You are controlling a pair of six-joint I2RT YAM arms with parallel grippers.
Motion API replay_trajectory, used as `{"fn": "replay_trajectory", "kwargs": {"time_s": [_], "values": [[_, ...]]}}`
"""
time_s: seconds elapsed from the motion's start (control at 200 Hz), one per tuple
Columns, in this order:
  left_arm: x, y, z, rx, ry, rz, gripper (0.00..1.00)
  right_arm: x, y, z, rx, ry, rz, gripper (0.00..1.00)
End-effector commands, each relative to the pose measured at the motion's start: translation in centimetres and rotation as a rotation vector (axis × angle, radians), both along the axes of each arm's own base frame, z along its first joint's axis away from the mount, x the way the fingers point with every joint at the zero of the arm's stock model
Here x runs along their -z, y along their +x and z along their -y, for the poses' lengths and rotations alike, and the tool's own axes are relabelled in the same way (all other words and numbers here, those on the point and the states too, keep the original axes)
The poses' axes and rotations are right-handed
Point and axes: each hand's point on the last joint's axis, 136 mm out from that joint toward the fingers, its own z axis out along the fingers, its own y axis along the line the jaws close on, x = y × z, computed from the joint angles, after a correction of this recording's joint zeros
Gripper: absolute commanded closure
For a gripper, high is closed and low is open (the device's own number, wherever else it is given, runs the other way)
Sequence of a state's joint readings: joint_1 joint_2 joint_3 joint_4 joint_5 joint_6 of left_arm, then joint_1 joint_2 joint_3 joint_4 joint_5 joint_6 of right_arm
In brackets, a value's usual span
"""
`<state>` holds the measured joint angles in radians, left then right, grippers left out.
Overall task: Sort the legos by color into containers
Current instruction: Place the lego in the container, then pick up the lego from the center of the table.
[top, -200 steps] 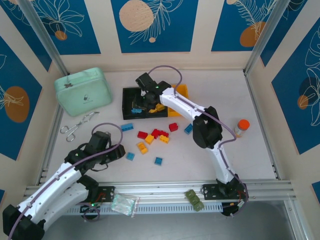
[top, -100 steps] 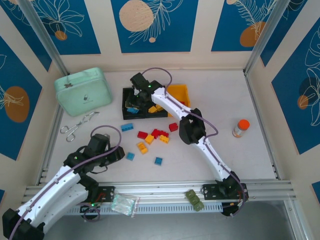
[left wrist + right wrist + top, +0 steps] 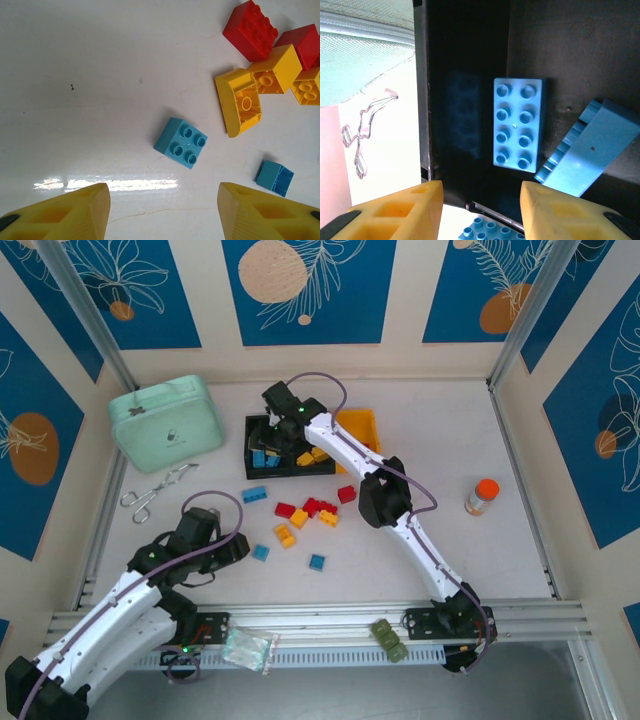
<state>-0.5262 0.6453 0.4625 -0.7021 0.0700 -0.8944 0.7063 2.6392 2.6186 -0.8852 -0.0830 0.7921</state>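
Cream walls (image 3: 205,300), blue leaf panels (image 3: 310,290) (orange circles), glossy white table (image 3: 520,540)

A mint-green, rounded fabric case (image 3: 166,425) is sitting at the far left of the white tabletop (image 3: 450,430). Just in front of it, a pair of bare-metal, scissor-handled tongs (image 3: 155,490) is lying flat, apart from the case. A small clear bottle with an orange cap (image 3: 482,496) is standing upright near the right edge. Along the aluminium rail (image 3: 520,618) at the near edge, a crumpled clear plastic bag (image 3: 247,648) and an olive-green toy piece (image 3: 388,639) are resting well apart.
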Motion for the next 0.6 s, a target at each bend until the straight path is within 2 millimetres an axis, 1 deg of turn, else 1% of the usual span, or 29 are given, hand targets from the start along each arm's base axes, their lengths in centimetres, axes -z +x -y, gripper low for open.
{"fn": "replay_trajectory", "kwargs": {"time_s": [0.0,0.075,0.125,0.17,0.22,0.27,0.325,0.34,0.37,0.38,0.42,0.485,0.595], "values": [[0.0,0.1,0.0,-0.018,-0.016,-0.015,0.42,-2.1,-0.5,0.1,-0.019,0.013,0.014,0.55],[-0.1,0.2,0.1,-0.015,-0.014,-0.011,0.42,-3.2,-0.8,0.2,-0.031,0.01,0.037,0.56],[-0.3,0.3,0.2,-0.011,-0.013,-0.007,0.42,-4.3,-1.1,0.4,-0.042,0.003,0.061,0.56],[-0.4,0.5,0.2,-0.008,-0.012,-0.004,0.41,-4.9,-1.5,0.6,-0.05,-0.011,0.081,0.56],[-0.5,0.5,0.4,0.003,-0.012,-0.002,0.42,-6.0,-2.0,1.0,-0.056,-0.022,0.106,0.56],[-0.8,0.8,0.9,0.028,-0.027,0.012,0.41,-6.8,-2.5,1.5,-0.059,-0.032,0.122,0.56],[-1.4,1.1,2.1,0.086,-0.068,0.038,0.39,-7.9,-3.2,2.1,-0.058,-0.036,0.142,0.55],[-1.6,1.2,2.4,0.098,-0.077,0.042,0.39,-7.8,-3.4,2.4,-0.058,-0.043,0.14,0.55],[-1.9,1.3,3.0,0.124,-0.098,0.05,0.38,-8.4,-3.8,2.8,-0.054,-0.046,0.151,0.54],[-2.0,1.3,3.1,0.128,-0.102,0.052,0.38,-8.1,-3.9,3.1,-0.052,-0.053,0.146,0.54],[-2.4,1.5,3.7,0.157,-0.123,0.062,0.38,-8.9,-4.4,3.8,-0.045,-0.057,0.159,0.52],[-3.0,1.8,4.5,0.19,-0.148,0.079,0.38,-9.0,-5.4,5.1,-0.033,-0.077,0.162,0.52],[-4.0,2.1,5.7,0.238,-0.191,0.104,0.37,-9.1,-6.8,8.1,0.01,-0.115,0.158,0.49]]}}
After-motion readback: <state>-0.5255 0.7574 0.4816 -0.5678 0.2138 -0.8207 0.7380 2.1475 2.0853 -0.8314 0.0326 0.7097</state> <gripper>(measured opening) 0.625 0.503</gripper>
